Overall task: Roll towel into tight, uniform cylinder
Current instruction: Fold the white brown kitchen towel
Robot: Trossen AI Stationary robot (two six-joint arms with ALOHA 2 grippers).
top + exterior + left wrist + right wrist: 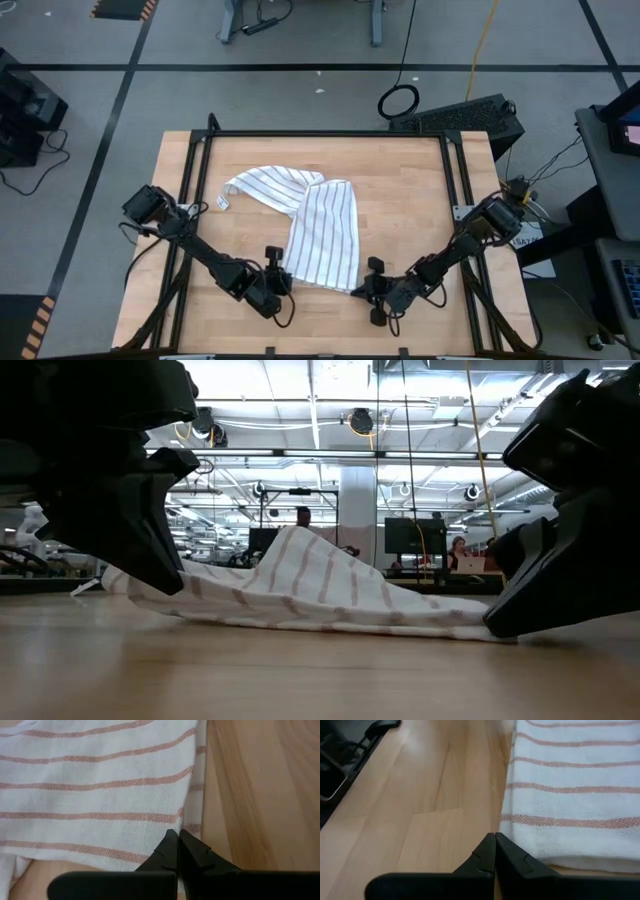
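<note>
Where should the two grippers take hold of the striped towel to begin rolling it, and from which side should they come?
Probably the towel at its near short edge, one corner each: the left gripper and right gripper already flank it with jaws shut. That end lies flat and straight; the far end is folded and bunched. Come low from the near side.

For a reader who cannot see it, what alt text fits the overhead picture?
A striped white towel lies crumpled and partly folded on a wooden table, unrolled. Two dark robot arms reach in, the left pincer and right pincer at the towel's near corners.
</note>
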